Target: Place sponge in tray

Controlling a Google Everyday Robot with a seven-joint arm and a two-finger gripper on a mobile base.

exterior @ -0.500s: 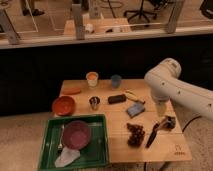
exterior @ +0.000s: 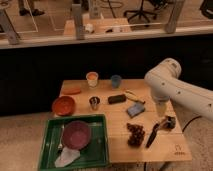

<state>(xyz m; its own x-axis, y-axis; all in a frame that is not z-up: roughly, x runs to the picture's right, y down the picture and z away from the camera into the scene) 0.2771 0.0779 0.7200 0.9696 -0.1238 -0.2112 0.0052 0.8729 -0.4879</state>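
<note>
I am hovering the end effector [exterior: 167,123] low at the right side of the worktop [exterior: 117,125], its jaws open; reaching left, it is risking nudging the dark tool [exterior: 152,135] beside it or shoving the sponge [exterior: 135,109], a flat grey-blue pad lying mid-worktop, well apart from the green tray [exterior: 98,146].

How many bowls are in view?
2: orange bowl on the table beyond the green tray; purple bowl inside it. The gripper is over the table's right side. None looks hidden.
</note>
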